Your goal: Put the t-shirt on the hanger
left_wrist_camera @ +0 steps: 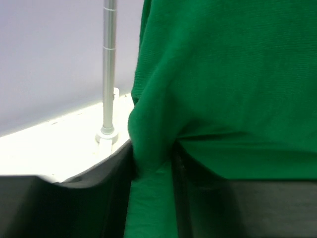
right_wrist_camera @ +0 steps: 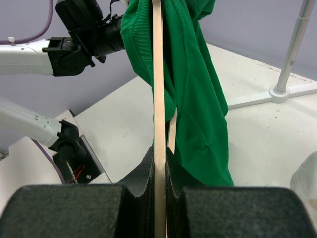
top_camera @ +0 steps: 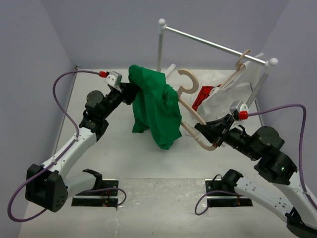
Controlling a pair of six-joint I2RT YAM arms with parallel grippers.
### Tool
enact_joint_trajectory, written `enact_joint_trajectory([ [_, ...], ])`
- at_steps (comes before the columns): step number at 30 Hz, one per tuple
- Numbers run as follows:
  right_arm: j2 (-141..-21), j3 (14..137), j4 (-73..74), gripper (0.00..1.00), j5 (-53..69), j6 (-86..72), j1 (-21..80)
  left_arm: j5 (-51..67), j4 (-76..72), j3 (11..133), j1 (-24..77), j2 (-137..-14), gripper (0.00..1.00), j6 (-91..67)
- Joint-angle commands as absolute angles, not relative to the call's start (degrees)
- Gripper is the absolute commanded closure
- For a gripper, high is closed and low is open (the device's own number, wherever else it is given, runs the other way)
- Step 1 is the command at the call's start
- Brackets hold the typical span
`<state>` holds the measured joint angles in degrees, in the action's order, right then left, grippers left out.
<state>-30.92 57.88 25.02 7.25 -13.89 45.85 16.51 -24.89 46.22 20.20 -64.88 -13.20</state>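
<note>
You've got the green t-shirt [top_camera: 156,106] bunched up and hanging in loose folds, pinched near its top by the left tool [top_camera: 130,92]. The tan wooden hanger [right_wrist_camera: 157,74] sits tilted, hook up, one arm tucked into the cloth, its other end clamped in the right tool [top_camera: 207,135].

A white table [top_camera: 148,163] bears the metal clothes rack [top_camera: 161,49] on its base.

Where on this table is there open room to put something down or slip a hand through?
Barest: the front strip of table between the left arm and right arm, and the patch between left arm and green t-shirt. Crowded: back right, where the hanger, white garment and rack bunch together.
</note>
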Motion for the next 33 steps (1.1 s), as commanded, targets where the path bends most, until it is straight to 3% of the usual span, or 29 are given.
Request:
enact_joint_trajectory([
  [1, -29.91, 62.05, 20.11, 1.00, 8.93, -13.62, 45.90, 20.84, -30.66, 47.10, 19.34, -63.95, 1.00, -11.72],
  [9, -31.40, 61.31, 19.27, 1.00, 2.57, -13.89, 45.94, 16.35, -33.13, 41.78, 19.34, -60.60, 1.00, -17.63],
  [14, -31.12, 59.85, 14.67, 1.00, -8.58, -14.75, 45.88, 18.79, -40.31, 32.54, 20.07, -58.27, 1.00, -25.00],
  [24, -37.72, 62.17, 5.87, 1.00, -9.64, -14.21, 45.88, 10.89, -46.44, 22.59, 39.45, -60.37, 1.00, -26.79],
  [33, -38.96, 60.54, 1.90, 1.00, -9.30, -14.90, 45.97, 7.51, -50.12, 21.80, 47.95, -66.49, 1.00, -28.35],
])
